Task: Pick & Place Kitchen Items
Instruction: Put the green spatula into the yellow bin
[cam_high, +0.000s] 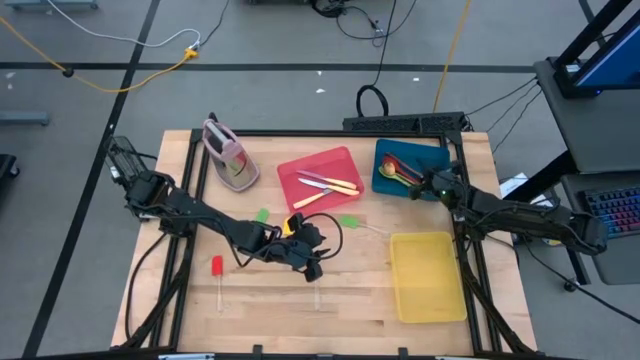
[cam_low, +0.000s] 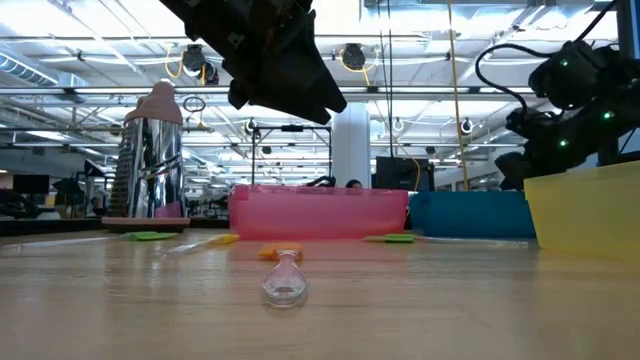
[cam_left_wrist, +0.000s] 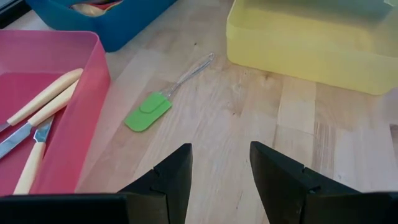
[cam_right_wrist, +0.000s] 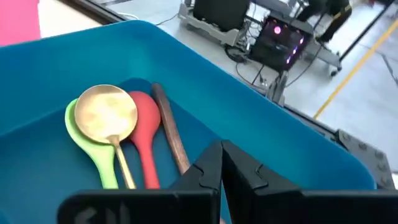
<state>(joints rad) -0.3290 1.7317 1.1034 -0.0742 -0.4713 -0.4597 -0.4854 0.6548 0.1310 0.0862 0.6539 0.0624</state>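
Observation:
My left gripper (cam_left_wrist: 221, 168) is open and empty above the bare wood at mid-table (cam_high: 312, 260), pointing toward the yellow tray (cam_high: 428, 275). A green-headed, clear-handled spatula (cam_left_wrist: 148, 112) lies flat on the table just beyond it, beside the red tray (cam_high: 322, 180), which holds cream-handled knives (cam_left_wrist: 37, 106). My right gripper (cam_right_wrist: 222, 165) is shut and empty above the blue tray (cam_high: 410, 168). In that tray lie a gold spoon (cam_right_wrist: 107, 112), a green spoon (cam_right_wrist: 93, 155) and a red spoon (cam_right_wrist: 144, 124). A red-headed piece (cam_high: 217, 268), a green piece (cam_high: 262, 214) and an orange-headed piece (cam_high: 292, 225) lie on the table.
The pink-grey stand (cam_high: 230, 155) stands at the far left of the table. The yellow tray sits at the near right. A clear handle (cam_low: 284, 285) lies on the wood near the front edge. A black frame runs along the table's far and side edges.

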